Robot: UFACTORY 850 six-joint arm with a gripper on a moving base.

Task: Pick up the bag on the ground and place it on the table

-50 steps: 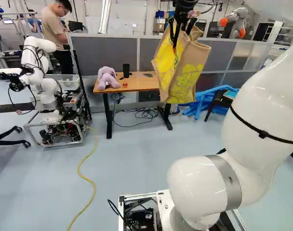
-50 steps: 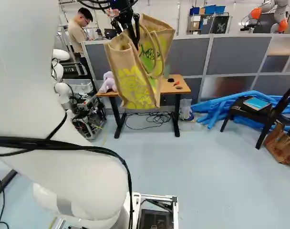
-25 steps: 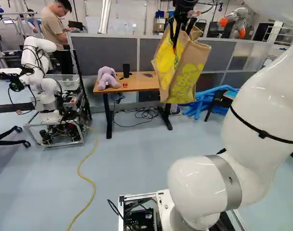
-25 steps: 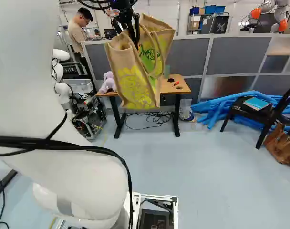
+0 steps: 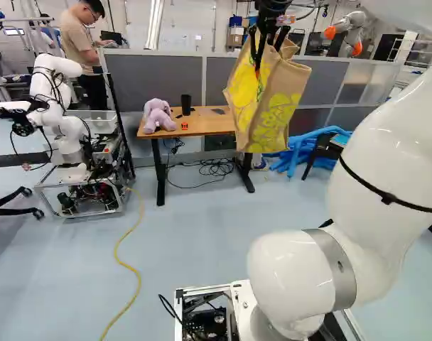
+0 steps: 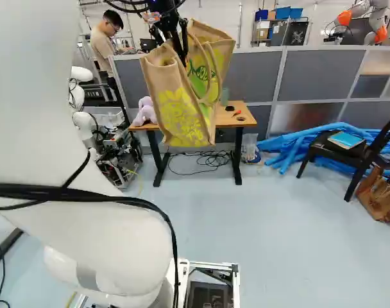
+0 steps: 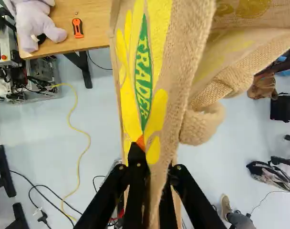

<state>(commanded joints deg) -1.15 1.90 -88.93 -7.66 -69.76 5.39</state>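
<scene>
The gripper (image 5: 266,50) hangs high at the top of the left base view, shut on the tan and yellow woven bag (image 5: 276,106). In the wrist view, the gripper (image 7: 153,160) pinches the upper fabric of the bag (image 7: 157,57) from two sides; one fingertip is partly hidden behind it. The bag (image 6: 182,109) is off the floor, tilted, its handle loops hanging free. Behind it in both base views stands the wooden table (image 5: 209,122), partly covered by the bag. The bag is over the floor, not over the tabletop.
On the table are a purple plush toy (image 5: 158,115), a black cup (image 5: 186,104) and a small orange-red item (image 7: 77,28). Another robot (image 5: 67,135) stands left. Blue tubes (image 6: 291,144) and a black chair (image 6: 349,146) are right. A yellow cable (image 5: 136,270) crosses the floor.
</scene>
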